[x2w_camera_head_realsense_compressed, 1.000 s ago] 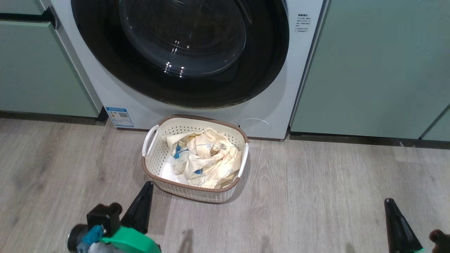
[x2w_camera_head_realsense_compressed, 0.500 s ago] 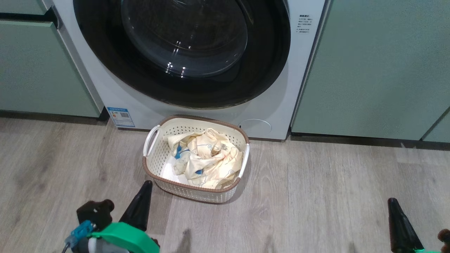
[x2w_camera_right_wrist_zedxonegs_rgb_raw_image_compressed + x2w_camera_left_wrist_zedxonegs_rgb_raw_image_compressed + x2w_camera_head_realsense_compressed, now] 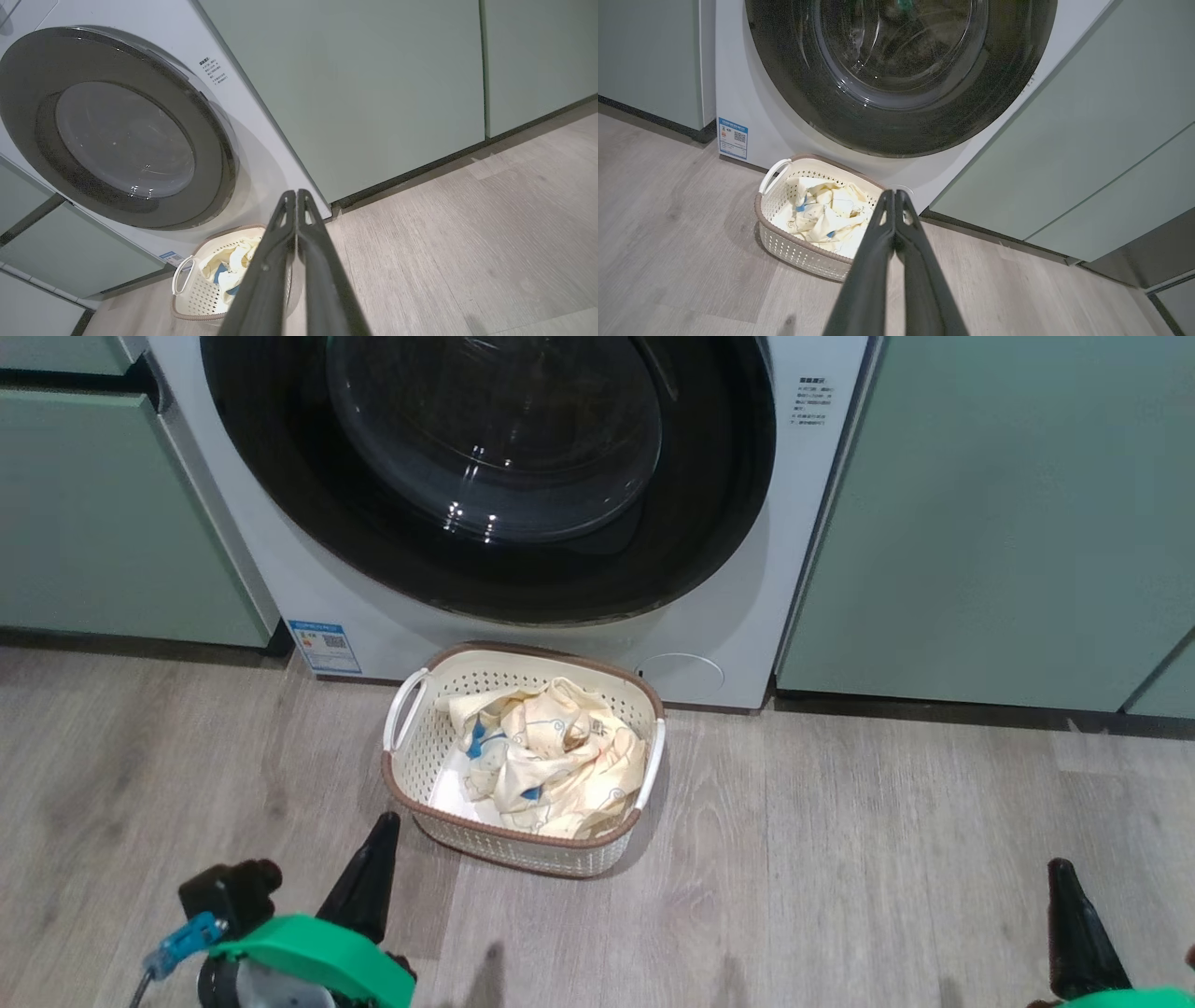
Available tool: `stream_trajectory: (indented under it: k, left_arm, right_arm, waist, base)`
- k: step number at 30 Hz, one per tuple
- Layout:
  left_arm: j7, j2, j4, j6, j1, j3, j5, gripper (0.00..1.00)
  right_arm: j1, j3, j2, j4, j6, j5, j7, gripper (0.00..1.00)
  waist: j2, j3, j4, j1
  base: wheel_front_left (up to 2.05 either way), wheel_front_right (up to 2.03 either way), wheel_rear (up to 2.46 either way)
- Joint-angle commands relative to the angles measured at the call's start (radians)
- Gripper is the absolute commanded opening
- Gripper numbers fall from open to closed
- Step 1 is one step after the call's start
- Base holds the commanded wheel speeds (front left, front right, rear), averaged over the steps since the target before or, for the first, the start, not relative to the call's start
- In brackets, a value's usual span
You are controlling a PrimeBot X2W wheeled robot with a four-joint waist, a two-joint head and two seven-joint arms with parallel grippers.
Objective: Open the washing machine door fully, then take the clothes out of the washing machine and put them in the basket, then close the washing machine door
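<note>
**Door lying against the machine, laundry in the basket: latch unconfirmed**

Risks, as judged from here:
- The washing machine door is sitting flat against the washing machine, with no gap showing in the right wrist view. Whether the catch is engaging cannot be told. An unlatched door would be swinging out over the basket, which is standing on the floor just in front of the machine, below the door's lower edge.
- The porthole is reflecting too much to say whether the drum is holding another garment. If it is, the task is looking finished when it is not.
- The clothes are lying bunched toward the basket's right side, with folds rising close to the rim. A knock to the basket could be tipping a fold over the edge.
- The left gripper is hanging near the basket's front left corner, apart from it. Any forward reach from this pose is risking a nudge to the basket wall.

Pose:
- Both arms are hanging low and drawn back, over bare floor and well short of the machine.
- The left gripper is pointing forward toward the basket and door, its fingers pressing together and carrying nothing.
- The right gripper is sitting far to the right, well apart from the basket, angling toward the machine's right edge and the green cabinets. Its fingers are likewise meeting tip to tip, empty.
</note>
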Motion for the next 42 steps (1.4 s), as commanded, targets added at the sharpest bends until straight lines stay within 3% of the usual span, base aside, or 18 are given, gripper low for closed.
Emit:
stream_trajectory:
  k: [1, 42]
  left_arm:
    - [0.003, 0.006, -0.027, -0.011, -0.047, 0.018, -0.024, 0.00]
    - [0.093, -0.007, 0.045, -0.081, -0.108, 0.065, -0.494, 0.00]
  right_arm:
    - [-0.052, 0.000, -0.020, -0.026, 0.000, 0.027, 0.003, 0.00]
    - [-0.141, -0.018, -0.031, 0.041, 0.001, 0.503, 0.107, 0.00]
  waist:
    - [-0.0001, 0.000, 0.000, 0.0000]
    - [-0.0001, -0.007, 0.015, -0.0001]
  base:
    - [0.00, 0.00, 0.00]
    - [0.00, 0.00, 0.00]
